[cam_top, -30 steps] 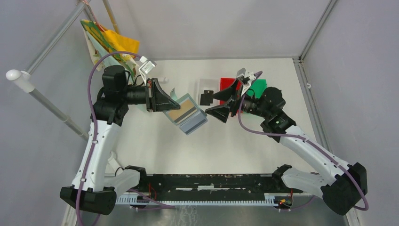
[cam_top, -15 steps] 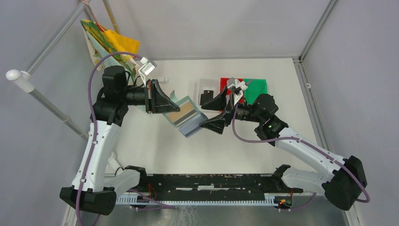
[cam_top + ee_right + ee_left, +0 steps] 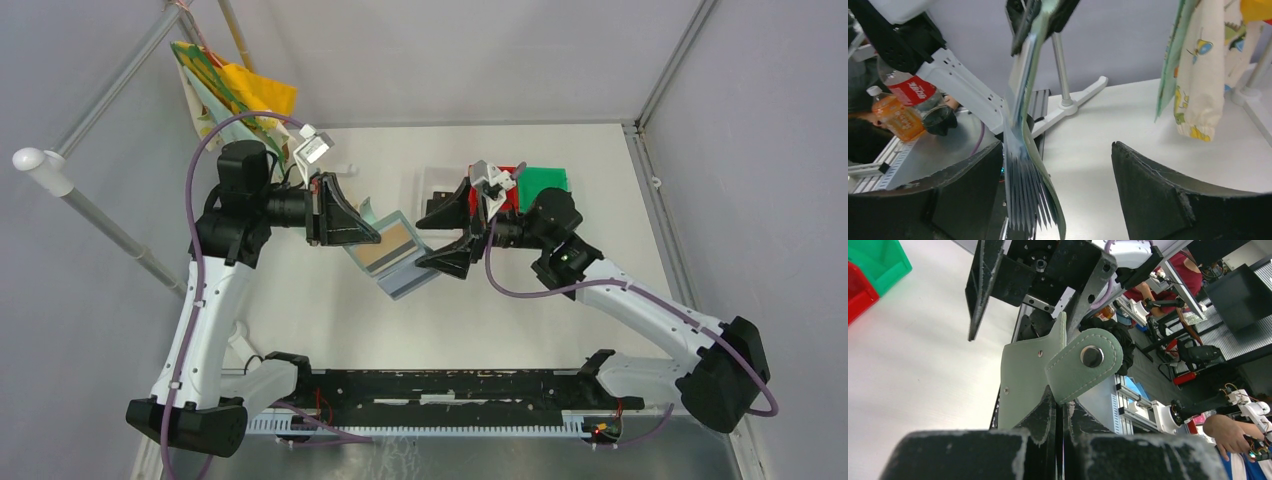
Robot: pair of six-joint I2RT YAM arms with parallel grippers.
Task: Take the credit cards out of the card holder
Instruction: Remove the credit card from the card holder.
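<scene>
The grey-green card holder [image 3: 398,262] hangs above the table, opened out, with a tan-gold card [image 3: 383,249] showing in its face. My left gripper [image 3: 371,236] is shut on the holder's flap; the left wrist view shows the flap and snap tab [image 3: 1083,365] pinched between the closed fingers [image 3: 1048,422]. My right gripper [image 3: 443,232] is open, its fingers either side of the holder's free end. In the right wrist view the fanned pockets [image 3: 1024,192] hang between the spread fingers [image 3: 965,197], close to the left one. The black card is in the white bin; the silvery-white card is out of sight.
A white bin [image 3: 430,180], a red bin [image 3: 511,174] and a green bin [image 3: 546,181] stand at the back, behind the right gripper. A colourful cloth [image 3: 236,96] hangs on the frame at the back left, also in the right wrist view [image 3: 1198,75].
My right gripper has moved slightly left at the holder, and its open fingers now straddle the holder's free end. The left gripper has kept hold, barely shifting the holder.
</scene>
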